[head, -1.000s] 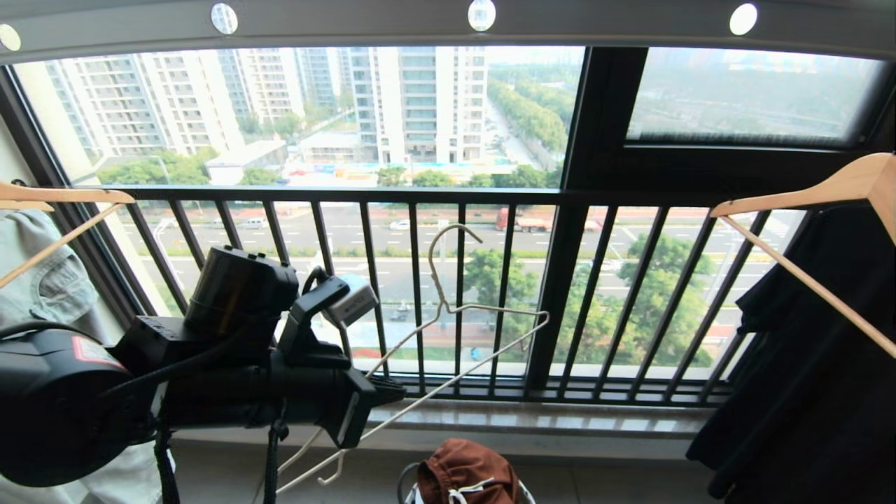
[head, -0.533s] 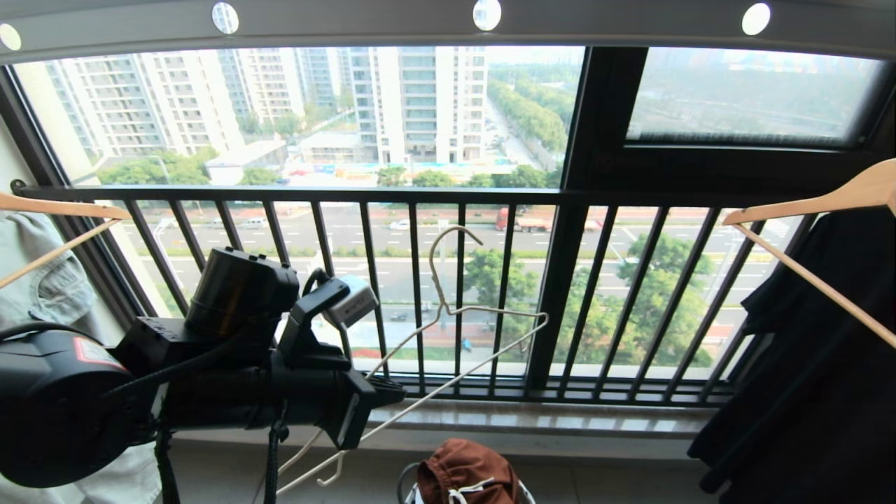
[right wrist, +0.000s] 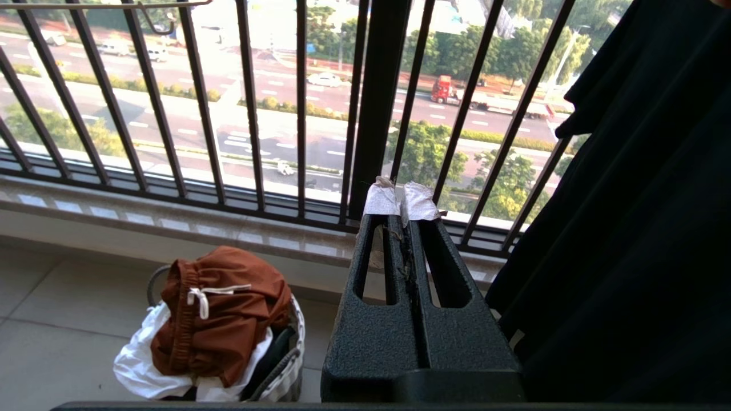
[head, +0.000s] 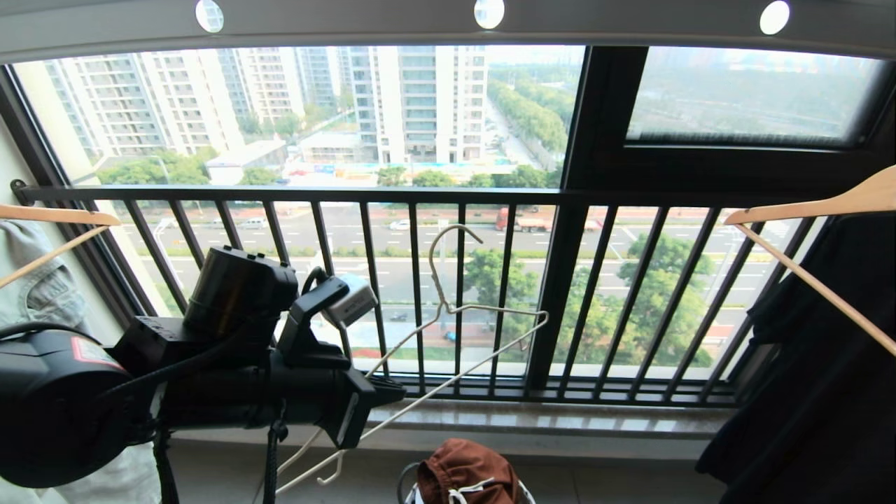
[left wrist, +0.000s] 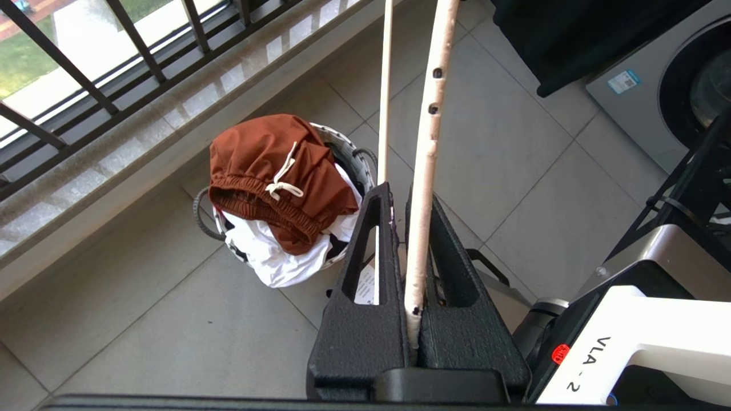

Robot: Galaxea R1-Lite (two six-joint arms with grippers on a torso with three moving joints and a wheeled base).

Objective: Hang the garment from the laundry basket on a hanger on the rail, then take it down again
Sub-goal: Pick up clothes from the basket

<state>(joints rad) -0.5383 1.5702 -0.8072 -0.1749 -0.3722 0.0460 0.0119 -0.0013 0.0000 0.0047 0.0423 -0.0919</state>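
Shorts [head: 463, 470] lie heaped on the basket [left wrist: 348, 154] at the head view's bottom centre, waistband running crosswise, below and right of the left gripper [left wrist: 416, 228]. That gripper, at lower left, is clamped on the hanger [head: 448, 336] (hook up). The right gripper [right wrist: 401, 200], pressed together and empty, looks farther from the shorts.

Both wrist views down onto laundry basket [left wrist: 360, 160].
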